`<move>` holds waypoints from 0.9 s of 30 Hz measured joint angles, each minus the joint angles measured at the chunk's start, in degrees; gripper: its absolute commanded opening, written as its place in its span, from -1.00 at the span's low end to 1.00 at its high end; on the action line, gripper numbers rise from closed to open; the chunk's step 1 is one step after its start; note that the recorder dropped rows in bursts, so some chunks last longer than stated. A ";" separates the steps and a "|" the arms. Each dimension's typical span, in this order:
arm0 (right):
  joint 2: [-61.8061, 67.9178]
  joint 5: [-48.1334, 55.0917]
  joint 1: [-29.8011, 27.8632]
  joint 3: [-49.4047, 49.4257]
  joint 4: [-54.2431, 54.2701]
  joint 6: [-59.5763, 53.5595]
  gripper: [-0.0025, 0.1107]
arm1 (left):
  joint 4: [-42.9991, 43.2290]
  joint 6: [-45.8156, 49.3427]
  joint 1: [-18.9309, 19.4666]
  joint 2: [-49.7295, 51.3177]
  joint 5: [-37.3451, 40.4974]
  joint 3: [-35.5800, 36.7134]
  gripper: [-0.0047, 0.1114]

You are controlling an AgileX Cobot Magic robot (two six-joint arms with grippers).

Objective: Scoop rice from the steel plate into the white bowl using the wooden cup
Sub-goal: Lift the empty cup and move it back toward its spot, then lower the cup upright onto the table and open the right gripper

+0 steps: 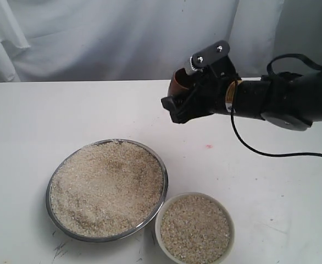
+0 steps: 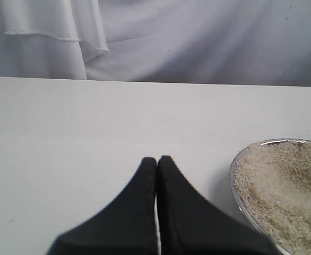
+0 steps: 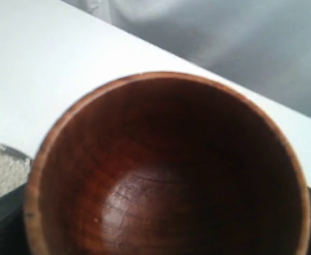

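Note:
The steel plate (image 1: 49,192) lies at the front left of the white table, heaped with rice (image 1: 106,187). Touching its right front edge is the white bowl (image 1: 231,228), holding rice (image 1: 194,228) almost to its rim. My right gripper (image 1: 189,99) hangs in the air behind both dishes, shut on the wooden cup (image 1: 178,83). In the right wrist view the wooden cup (image 3: 161,175) fills the picture, its dark inside empty. My left gripper (image 2: 157,159) is shut on nothing, high over bare table beside the steel plate (image 2: 234,175) and its rice (image 2: 283,186). It is out of the exterior view.
A white cloth (image 1: 95,33) hangs along the back of the table. A black cable (image 1: 260,151) droops from the right arm to the tabletop. A small pink spot (image 1: 209,146) marks the table, with dark scuffs (image 1: 59,247) by the front edge.

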 measured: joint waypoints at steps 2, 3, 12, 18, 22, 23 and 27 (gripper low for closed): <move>2.04 -3.18 -1.29 0.41 -6.34 5.67 -0.96 | 0.00 0.00 0.00 0.00 0.00 0.00 -0.92; 3.22 -4.93 -1.89 0.53 -8.60 7.43 -0.96 | 0.00 0.00 0.00 0.00 0.00 0.00 -0.92; 10.14 -8.05 -3.17 0.63 -13.05 3.07 -0.96 | 0.00 0.00 0.00 0.00 0.00 0.00 -0.92; 11.92 -6.11 -3.17 0.63 -13.20 1.42 -0.96 | 0.00 0.00 0.00 0.00 0.00 0.00 -0.92; 11.92 -2.50 -3.17 0.63 -13.25 -1.32 -0.96 | 0.00 0.00 0.00 0.00 0.00 0.00 -0.92; 11.92 -1.39 -3.17 0.63 -13.25 -2.01 -0.96 | 0.00 0.00 0.00 0.00 0.00 0.00 -0.92; 11.92 -0.21 -3.17 0.63 -13.25 -2.66 -0.96 | 0.00 0.00 0.00 0.00 0.00 0.00 -0.92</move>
